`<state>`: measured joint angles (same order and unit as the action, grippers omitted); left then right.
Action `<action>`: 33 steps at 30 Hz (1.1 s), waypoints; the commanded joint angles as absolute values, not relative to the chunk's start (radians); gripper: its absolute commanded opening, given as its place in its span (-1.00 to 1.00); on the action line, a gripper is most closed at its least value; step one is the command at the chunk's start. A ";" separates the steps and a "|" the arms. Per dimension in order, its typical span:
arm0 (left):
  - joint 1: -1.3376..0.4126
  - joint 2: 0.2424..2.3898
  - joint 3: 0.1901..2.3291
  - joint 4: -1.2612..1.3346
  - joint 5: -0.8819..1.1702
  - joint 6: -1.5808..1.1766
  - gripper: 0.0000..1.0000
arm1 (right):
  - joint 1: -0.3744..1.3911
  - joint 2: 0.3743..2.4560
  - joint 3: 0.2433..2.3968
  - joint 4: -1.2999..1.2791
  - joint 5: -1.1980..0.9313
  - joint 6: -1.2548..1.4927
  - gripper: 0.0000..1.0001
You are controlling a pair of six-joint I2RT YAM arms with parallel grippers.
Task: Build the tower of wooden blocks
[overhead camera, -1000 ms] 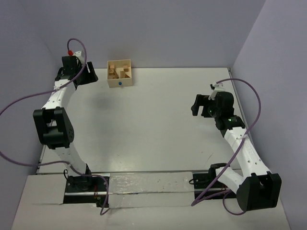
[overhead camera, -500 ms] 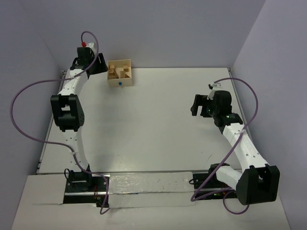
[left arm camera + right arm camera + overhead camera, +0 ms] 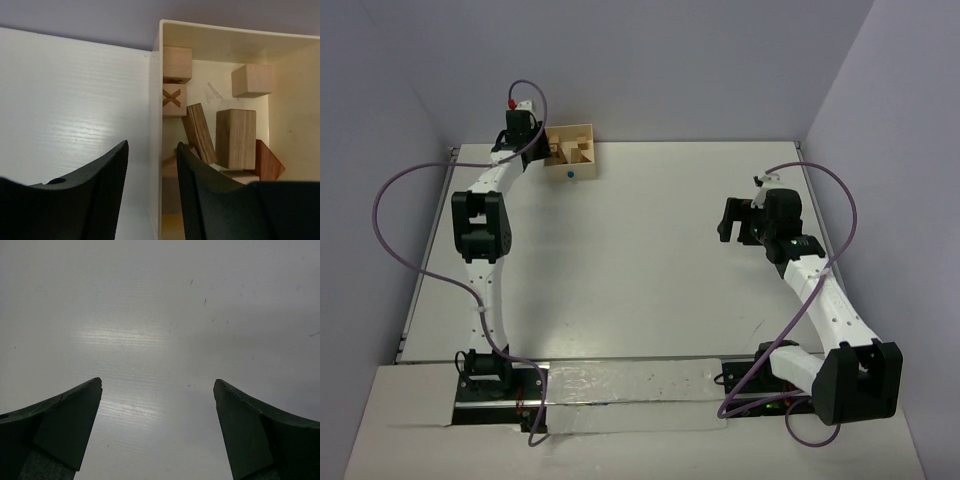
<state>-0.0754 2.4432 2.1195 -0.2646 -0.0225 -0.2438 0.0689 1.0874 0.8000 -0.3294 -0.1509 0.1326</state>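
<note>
Swung in from the side within the last second, the left end effector (image 3: 152, 145), jaws part-open and narrowing, straddles the box (image 3: 156, 100) wall, wood blocks (image 3: 236, 137) just ahead to its right, no tower begun; the right end effector (image 3: 157, 385) hangs wide open over the tabletop (image 3: 160, 300).

Tan wood blocks (image 3: 235, 138) loose in box (image 3: 156, 100)

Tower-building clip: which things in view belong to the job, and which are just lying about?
Job: wood blocks, left gripper astride the wall of the box, right gripper open.
Just there: box holding the blocks, table, purple cables.
</note>
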 commanded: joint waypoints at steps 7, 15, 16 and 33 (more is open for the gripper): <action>-0.089 2.524 2.223 -0.185 -0.078 -0.224 -0.17 | 0.063 1.094 0.848 -0.326 -0.140 0.122 0.99; -0.089 2.535 2.237 -0.181 -0.082 -0.220 -0.68 | 0.063 1.094 0.861 -0.340 -0.162 0.119 0.99; -0.089 2.526 2.228 -0.181 -0.081 -0.215 -0.76 | 0.063 1.092 0.862 -0.342 -0.164 0.120 0.99; -0.156 1.941 1.738 -0.196 -0.139 0.059 -1.00 | 0.066 1.007 0.854 -0.350 -0.217 0.124 0.99</action>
<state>-0.1050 2.1917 1.8020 -0.2695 -0.1040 -0.0572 0.0689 1.0482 0.8192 -0.3609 -0.1988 0.1326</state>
